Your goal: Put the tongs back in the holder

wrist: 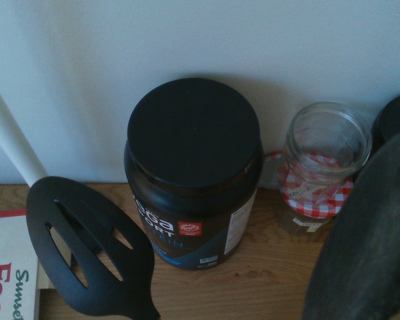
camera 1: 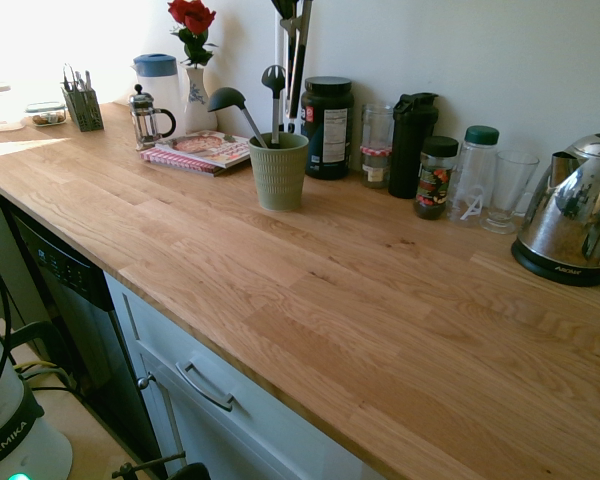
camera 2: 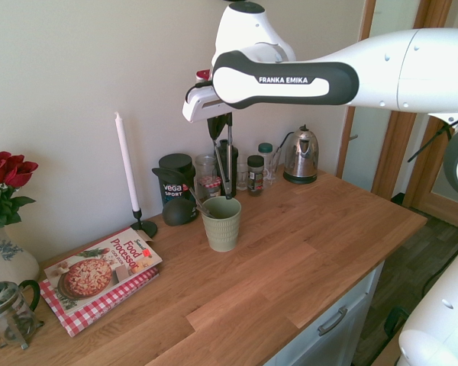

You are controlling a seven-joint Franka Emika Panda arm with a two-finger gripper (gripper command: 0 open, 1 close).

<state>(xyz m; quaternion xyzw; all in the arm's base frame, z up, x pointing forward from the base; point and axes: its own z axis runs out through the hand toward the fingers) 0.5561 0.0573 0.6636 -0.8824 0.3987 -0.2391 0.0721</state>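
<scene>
First exterior: we see the tongs hanging at 12 o'clock over the holder; ladle and slotted spoon already inside.
Second exterior: gripper clenched on the tongs' upper end; tips just above the rim.
Handling, our judgement: stiff, light, slick metal; springy arms, so hold near the cap.
Obstacles: black tub and jar at 12 o'clock; candle at 10.
Wrist: tub lid, jar, spatula head.
</scene>
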